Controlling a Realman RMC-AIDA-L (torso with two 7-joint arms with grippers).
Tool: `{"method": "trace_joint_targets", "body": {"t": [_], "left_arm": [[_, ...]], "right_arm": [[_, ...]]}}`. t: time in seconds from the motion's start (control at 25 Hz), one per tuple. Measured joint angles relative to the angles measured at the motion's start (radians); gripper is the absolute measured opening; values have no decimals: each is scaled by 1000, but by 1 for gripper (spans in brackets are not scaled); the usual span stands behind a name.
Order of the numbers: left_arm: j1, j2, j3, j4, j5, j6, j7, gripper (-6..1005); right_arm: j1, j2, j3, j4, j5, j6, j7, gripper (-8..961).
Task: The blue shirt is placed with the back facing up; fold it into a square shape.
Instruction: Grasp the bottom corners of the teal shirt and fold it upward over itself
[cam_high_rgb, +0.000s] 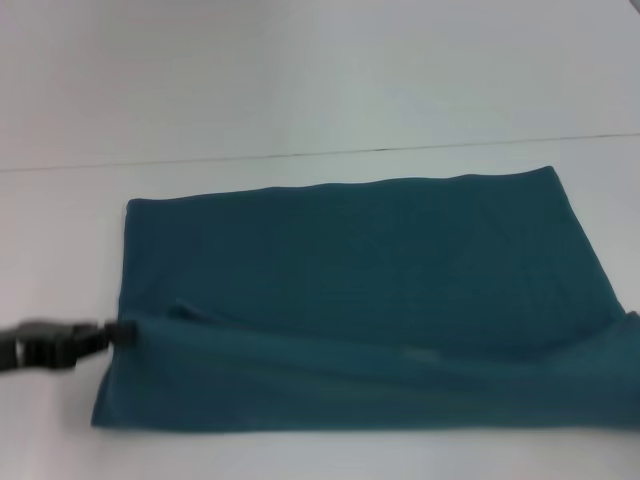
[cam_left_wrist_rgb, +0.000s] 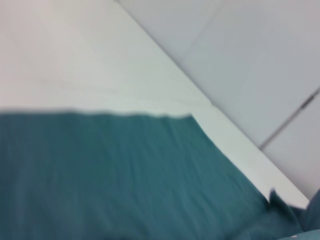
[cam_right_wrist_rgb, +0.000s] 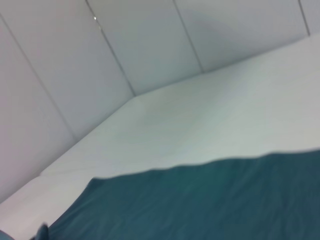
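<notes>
The blue shirt (cam_high_rgb: 360, 290) lies with only its far part on the white table as a wide teal rectangle, with a long crease running across its raised near part. My left gripper (cam_high_rgb: 122, 332), black, reaches in from the left and pinches the shirt's left edge where that crease begins, and the cloth is drawn in there. In the left wrist view the blue shirt (cam_left_wrist_rgb: 120, 180) fills the lower half. The right wrist view shows the blue shirt (cam_right_wrist_rgb: 210, 205) below bare table. My right gripper is out of view, and the shirt's right edge rises slightly at the frame border.
The white table (cam_high_rgb: 300, 80) stretches beyond the shirt to a far seam line. A narrow strip of table shows in front of the shirt. Pale wall panels (cam_right_wrist_rgb: 75, 60) stand behind the table.
</notes>
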Motion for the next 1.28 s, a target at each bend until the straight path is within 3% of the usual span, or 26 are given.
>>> {"method": "trace_joint_targets", "body": {"t": [0.2, 0.52, 0.84, 1.08, 1.28], "left_arm": [[-105, 23, 0, -53, -21, -150, -17, 17], [-219, 18, 8, -116, -41, -464, -9, 16], [-257, 8, 63, -219, -139, -746, 63, 17], [-276, -11, 71, -246, -202, -844, 137, 16], [-296, -13, 75, -284, -234, -910, 186, 16]], "right_arm": [[118, 5, 10, 24, 12, 154, 3, 30], [235, 8, -16, 113, 130, 411, -38, 30], [334, 29, -32, 225, 197, 641, -179, 30], [384, 38, -44, 276, 221, 756, -250, 31], [402, 43, -46, 290, 261, 801, -300, 32]]}}
